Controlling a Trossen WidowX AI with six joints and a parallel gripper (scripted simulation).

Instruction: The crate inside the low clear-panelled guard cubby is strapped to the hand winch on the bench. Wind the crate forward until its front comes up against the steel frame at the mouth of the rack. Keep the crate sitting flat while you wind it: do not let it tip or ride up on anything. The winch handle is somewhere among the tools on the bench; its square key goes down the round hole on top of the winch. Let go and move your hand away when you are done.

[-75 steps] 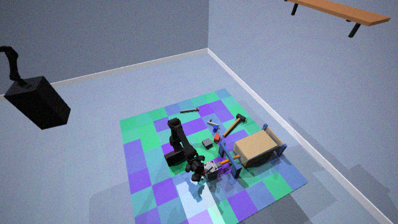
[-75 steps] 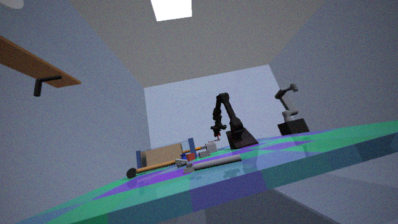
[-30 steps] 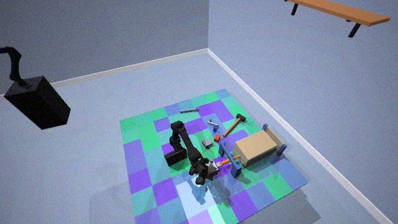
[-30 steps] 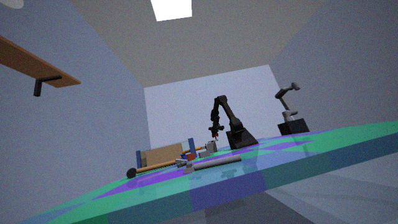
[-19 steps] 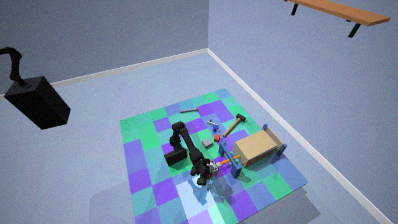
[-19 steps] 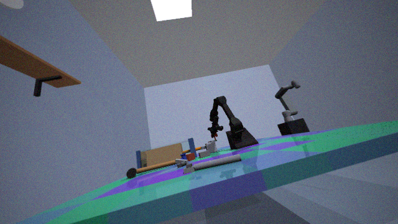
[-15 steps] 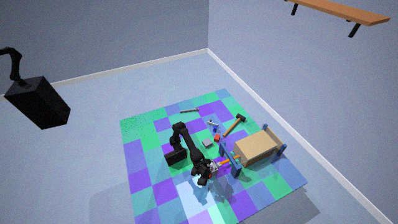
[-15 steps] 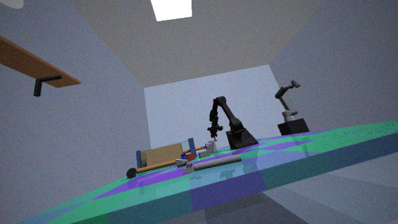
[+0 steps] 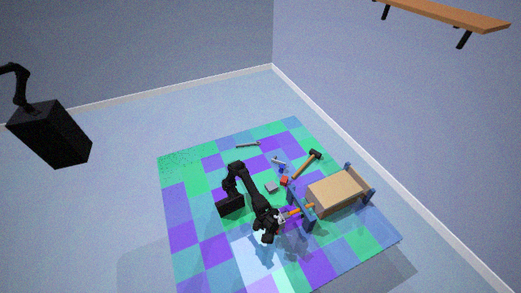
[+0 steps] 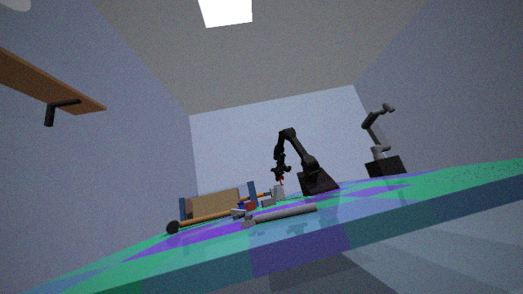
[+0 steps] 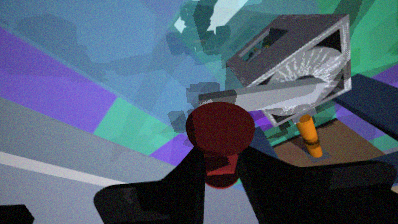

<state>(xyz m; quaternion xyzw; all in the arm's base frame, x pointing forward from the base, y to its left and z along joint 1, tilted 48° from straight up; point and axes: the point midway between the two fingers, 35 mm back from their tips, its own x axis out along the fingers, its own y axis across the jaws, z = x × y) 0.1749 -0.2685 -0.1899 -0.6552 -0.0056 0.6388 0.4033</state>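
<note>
My gripper [image 9: 278, 232] [image 10: 279, 177] [image 11: 215, 142] is shut on the red knob of the winch handle [image 11: 280, 95]. The handle's grey arm reaches from the knob across the grey winch [image 9: 282, 220] [image 10: 279, 192] [image 11: 265, 37]. Whether its key sits in the hole is hidden. An orange strap [image 9: 295, 212] [image 11: 309, 135] runs from the winch to the tan crate [image 9: 334, 190] [image 10: 216, 202]. The crate looks flat in the cubby, with a gap between its front and the blue frame [image 9: 299, 208] [image 10: 252, 193] at the mouth.
A grey block [image 9: 271, 187], a red block [image 9: 284, 180], a small blue piece [image 9: 282, 168] and a silver tool [image 9: 278, 161] lie beyond the winch. A mallet [image 9: 304, 166] [image 10: 204, 218] lies beside the cubby. A wrench [image 9: 247, 145] [image 10: 286, 213] lies at the bench's far side.
</note>
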